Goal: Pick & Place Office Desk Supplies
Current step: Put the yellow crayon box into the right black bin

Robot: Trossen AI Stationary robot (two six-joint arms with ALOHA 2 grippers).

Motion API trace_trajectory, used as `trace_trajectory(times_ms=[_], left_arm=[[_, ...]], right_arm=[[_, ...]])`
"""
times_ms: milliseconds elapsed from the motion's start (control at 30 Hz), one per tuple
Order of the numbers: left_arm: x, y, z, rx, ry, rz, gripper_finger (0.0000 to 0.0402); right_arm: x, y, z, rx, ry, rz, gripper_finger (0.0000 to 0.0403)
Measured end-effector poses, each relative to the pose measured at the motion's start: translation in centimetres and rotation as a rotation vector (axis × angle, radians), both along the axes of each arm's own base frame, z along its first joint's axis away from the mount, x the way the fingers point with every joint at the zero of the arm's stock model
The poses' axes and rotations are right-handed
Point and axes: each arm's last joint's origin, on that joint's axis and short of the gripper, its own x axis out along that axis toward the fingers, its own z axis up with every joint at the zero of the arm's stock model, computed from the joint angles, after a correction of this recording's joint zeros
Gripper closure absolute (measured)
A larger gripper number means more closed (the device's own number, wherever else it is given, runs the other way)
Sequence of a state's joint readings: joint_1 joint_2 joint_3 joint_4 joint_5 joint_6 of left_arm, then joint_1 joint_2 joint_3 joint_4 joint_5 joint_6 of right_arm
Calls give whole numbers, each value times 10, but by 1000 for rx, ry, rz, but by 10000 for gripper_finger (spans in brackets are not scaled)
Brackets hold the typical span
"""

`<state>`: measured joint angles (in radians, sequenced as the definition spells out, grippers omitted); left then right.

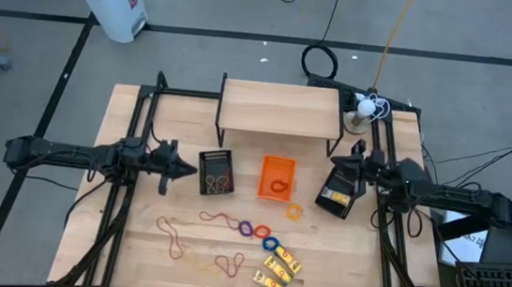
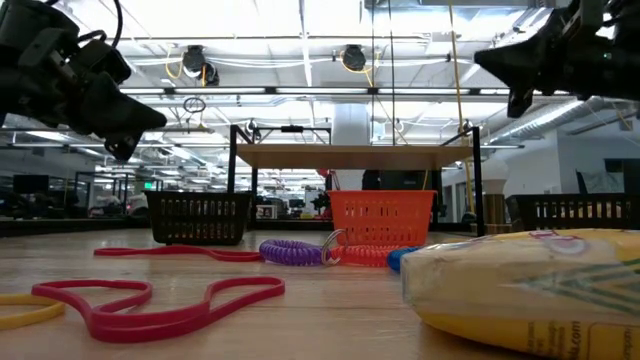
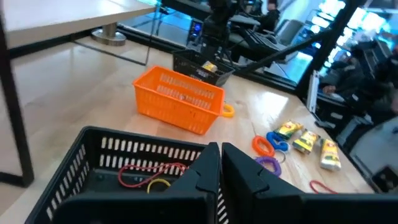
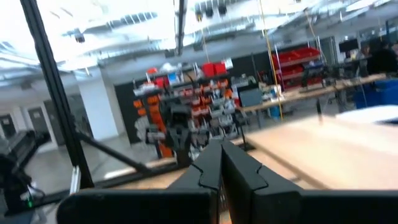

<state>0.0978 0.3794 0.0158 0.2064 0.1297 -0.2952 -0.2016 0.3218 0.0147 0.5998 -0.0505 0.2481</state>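
The sorting looks partly done. On the table's left side the left gripper (image 1: 167, 166) hovers clenched and empty beside the black basket (image 1: 216, 172), which already holds a few rubber bands (image 3: 146, 176). At the middle, the orange basket (image 1: 277, 178) holds a red coil, with an orange ring (image 1: 295, 211) lying loose just beside it. Toward the front edge, loose rubber bands (image 1: 172, 233), a purple ring (image 1: 246, 228), a blue ring (image 1: 263, 231) and yellow packets (image 1: 279, 267) are left to collect. On the right side a second black basket (image 1: 339, 190) holds a yellow packet, and the right gripper (image 1: 356, 163) hangs above it, fingers pressed together and empty, the arm reaching in from the right edge.
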Motion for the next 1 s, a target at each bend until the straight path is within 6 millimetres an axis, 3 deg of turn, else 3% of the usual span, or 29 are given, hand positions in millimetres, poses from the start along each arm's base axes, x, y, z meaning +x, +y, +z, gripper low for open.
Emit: trace_trajectory(times_ms=[167,267,433,633,1000], left_arm=[[0,0,0,-22,-4,12,383],[1,-1,9,14,-94,-35,383],[0,-2,27,97,-280,-60,383],[1,-1,21,103,-211,-12,383],[1,1,16,93,-165,48,383]], right_arm=[[-2,-1,7,2,-66,-43,399],[4,-1,2,8,72,-47,399],[15,0,47,5,218,-137,399],[28,9,77,-43,333,-97,402],[56,27,68,-37,479,-5,402]])
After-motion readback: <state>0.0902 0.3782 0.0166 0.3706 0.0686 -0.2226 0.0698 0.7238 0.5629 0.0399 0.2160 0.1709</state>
